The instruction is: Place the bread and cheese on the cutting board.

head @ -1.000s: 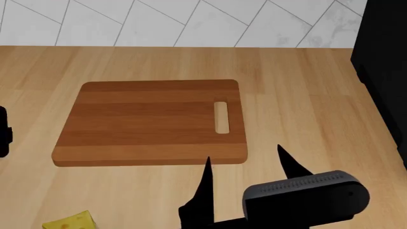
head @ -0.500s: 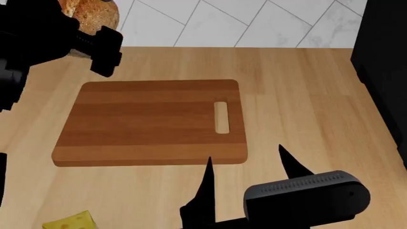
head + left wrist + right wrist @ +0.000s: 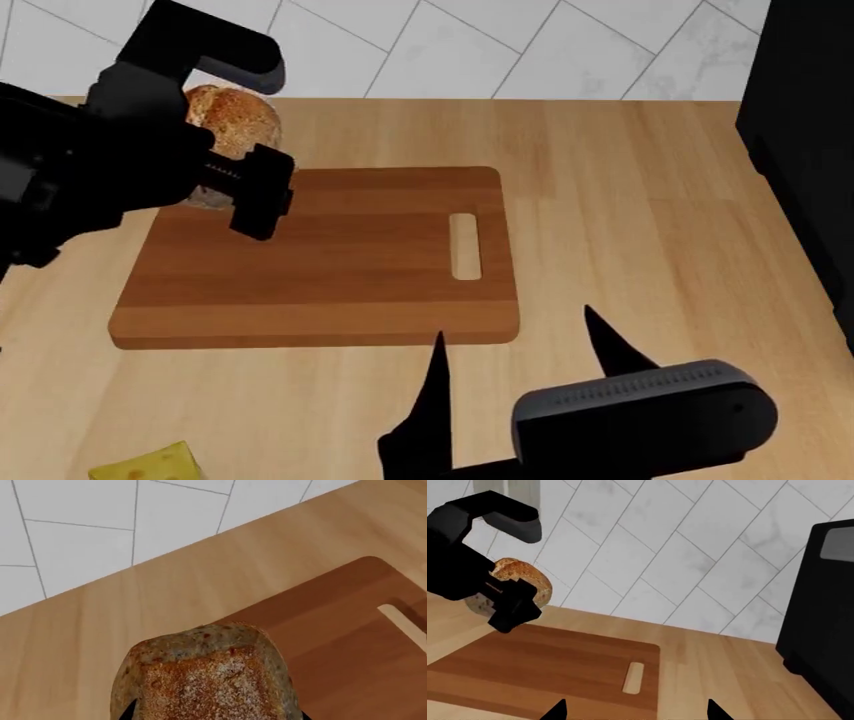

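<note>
Only our head view shows the yellow holed cheese wedge (image 3: 144,465) — our left gripper (image 3: 220,175), clamping the speckled golden-brown oval loaf (image 3: 235,122), now nearer the striped brown wooden cutting board (image 3: 334,270); right gripper (image 3: 514,335) wide.

The head view looks steeply down from above over the bench (image 3: 641,180), taking in the whole board (image 3: 320,270), with the tiled wall (image 3: 534,50) along its far edge. The left wrist view sits very close behind the bread (image 3: 207,680), facing down past it to one board (image 3: 347,645) corner, the bench and wall. The right wrist view looks low and nearly level across the board (image 3: 560,665) toward the wall (image 3: 680,555), sharing board, bread (image 3: 517,585) and wall with the other two views.
</note>
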Robot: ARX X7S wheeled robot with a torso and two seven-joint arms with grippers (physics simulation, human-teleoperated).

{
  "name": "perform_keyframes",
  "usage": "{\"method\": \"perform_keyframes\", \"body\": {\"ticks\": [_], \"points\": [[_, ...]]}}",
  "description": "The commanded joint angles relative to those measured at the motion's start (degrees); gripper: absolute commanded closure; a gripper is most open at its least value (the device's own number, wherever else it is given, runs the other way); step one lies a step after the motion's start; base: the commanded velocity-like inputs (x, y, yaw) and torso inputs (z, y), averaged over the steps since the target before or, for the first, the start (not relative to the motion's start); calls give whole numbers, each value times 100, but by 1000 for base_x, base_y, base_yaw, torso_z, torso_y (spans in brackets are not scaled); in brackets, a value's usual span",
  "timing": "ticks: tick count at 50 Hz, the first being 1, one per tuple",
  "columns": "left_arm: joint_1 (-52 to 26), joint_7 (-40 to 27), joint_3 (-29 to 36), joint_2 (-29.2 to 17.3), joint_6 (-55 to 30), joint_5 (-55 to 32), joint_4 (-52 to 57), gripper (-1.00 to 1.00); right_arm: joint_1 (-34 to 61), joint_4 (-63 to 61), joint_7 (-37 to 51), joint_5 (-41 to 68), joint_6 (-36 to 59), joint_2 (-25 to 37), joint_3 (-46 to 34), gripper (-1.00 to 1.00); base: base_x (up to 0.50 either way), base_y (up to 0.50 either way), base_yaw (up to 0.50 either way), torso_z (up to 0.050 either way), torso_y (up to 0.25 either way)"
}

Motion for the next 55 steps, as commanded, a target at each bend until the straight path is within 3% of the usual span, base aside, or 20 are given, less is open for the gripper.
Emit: {"method": "perform_keyframes", "body": {"ticks": [1,10,21,30,31,55], "points": [[460,-55,-212,-295,-807,-597,1071,100,18,103,-71,13,-79,-116,132,-100,0,0,0,0,0],[724,-68,-228,-383,-1178,-775,1422,100,14,139,-41,34,-119,-102,84,-100,0,0,0,0,0],[589,153,-37,-168,-527,-609,347,100,3,118,-10,91,-123,-50,150,-100,0,0,0,0,0],[615,158,-4,-169,-574,-651,397,100,65,12,38,215,20,-68,194,-100,0,0,0,0,0],[628,156,-3,-184,-588,-659,425,-100,78,-1,44,236,46,-80,190,-100,0,0,0,0,0],[268,112,-37,-255,-591,-691,372,-100,121,-114,131,490,158,-53,281,-100,0,0,0,0,0]]}}
